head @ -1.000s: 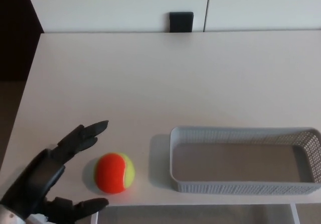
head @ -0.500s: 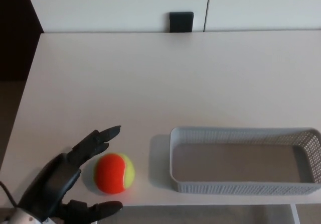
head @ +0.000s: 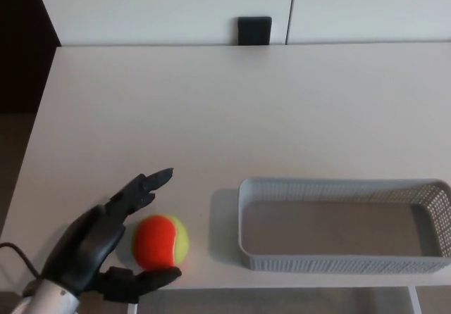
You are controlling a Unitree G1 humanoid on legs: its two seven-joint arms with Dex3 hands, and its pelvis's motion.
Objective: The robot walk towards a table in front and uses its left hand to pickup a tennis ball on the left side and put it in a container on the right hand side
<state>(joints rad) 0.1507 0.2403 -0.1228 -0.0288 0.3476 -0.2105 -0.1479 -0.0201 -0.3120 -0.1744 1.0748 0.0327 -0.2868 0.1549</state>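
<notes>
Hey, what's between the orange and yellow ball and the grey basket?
Nothing: in the head view only bare white tabletop separates the orange-and-yellow tennis ball from the grey mesh plastic basket.

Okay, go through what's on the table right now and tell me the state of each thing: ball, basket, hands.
tennis ball: resting on the table near its front edge, not lifted.
left hand: open, fingers behind the ball and thumb in front, not closed on it.
basket: upright, empty, to the right of the ball.
right hand: not in view.
</notes>
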